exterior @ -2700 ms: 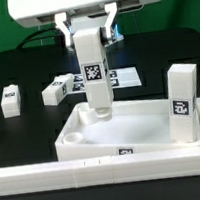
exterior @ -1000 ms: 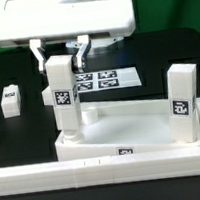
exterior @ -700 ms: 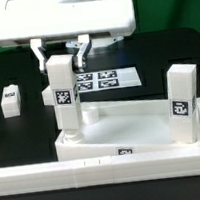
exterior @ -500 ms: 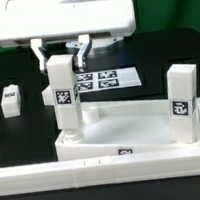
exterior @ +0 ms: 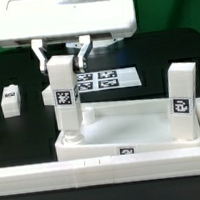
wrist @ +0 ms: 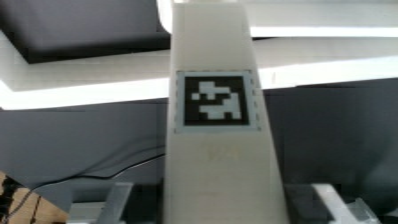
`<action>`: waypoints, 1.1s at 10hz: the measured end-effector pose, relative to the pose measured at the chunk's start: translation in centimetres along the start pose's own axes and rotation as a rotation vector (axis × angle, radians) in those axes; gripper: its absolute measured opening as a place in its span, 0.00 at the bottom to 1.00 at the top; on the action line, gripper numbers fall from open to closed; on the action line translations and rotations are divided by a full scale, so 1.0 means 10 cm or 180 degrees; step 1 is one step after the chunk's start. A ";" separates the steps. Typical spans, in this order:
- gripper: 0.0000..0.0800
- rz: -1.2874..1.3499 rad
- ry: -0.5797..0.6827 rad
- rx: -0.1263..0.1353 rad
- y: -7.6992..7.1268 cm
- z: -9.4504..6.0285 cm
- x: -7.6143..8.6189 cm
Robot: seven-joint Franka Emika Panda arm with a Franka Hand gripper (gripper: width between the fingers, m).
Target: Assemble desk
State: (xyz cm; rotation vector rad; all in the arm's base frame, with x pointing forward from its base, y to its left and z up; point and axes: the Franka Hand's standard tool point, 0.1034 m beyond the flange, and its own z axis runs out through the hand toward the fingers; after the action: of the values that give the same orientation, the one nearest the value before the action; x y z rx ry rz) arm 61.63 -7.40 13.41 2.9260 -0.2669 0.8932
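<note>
Exterior view, left to right.

Far left: a loose leg (exterior: 9, 98) lies on the black table (exterior: 29, 126), well apart from the rest, with a tag on its upper long side.

Next: the left leg (exterior: 63, 104) stands upright in the desk top's corner on the exterior view's left, tag facing the camera. The gripper (exterior: 59, 60) hangs at a slant over it under the big white housing. Its fingers (exterior: 79, 52) flank the leg's top end, one on each side. They press on the leg and hold it. In the wrist view the same leg (wrist: 222, 110) runs up the middle, tag square on. Grey parts show low on either side with dark gaps next to the leg, too blurred to show the grip.

Behind, centre: the marker board (exterior: 108, 80) lies flat on the table.

Centre to right: the desk top (exterior: 132, 137), a white rimmed tray, sits flat just behind the long white rail (exterior: 106, 169).

Right: the right leg (exterior: 184, 100) stands upright in the tray's right corner, its tag about midway up the front.
</note>
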 end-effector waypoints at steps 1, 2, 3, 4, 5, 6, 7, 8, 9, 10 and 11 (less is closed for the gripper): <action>0.36 0.0000 -0.0001 0.0000 0.00 0.00 0.00; 0.36 -0.0001 -0.0002 -0.0001 0.00 0.00 -0.01; 0.36 -0.0005 -0.0015 -0.0001 -0.01 0.00 -0.04; 0.36 -0.0004 -0.0019 -0.0003 0.00 0.00 -0.05; 0.36 -0.0003 -0.0023 -0.0004 0.00 0.01 -0.05; 0.36 -0.0005 -0.0030 -0.0004 0.00 0.01 -0.07; 0.36 -0.0007 -0.0037 -0.0005 0.00 0.02 -0.08; 0.36 -0.0008 -0.0048 -0.0007 0.00 0.03 -0.10; 0.36 -0.0013 -0.0068 -0.0012 0.00 0.06 -0.13; 0.36 -0.0017 -0.0061 -0.0021 0.01 0.09 -0.15; 0.36 -0.0022 -0.0043 -0.0026 0.00 0.10 -0.15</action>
State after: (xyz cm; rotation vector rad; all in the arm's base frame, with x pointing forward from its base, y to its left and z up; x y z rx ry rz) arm 60.92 -7.34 11.77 2.9248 -0.2607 0.8695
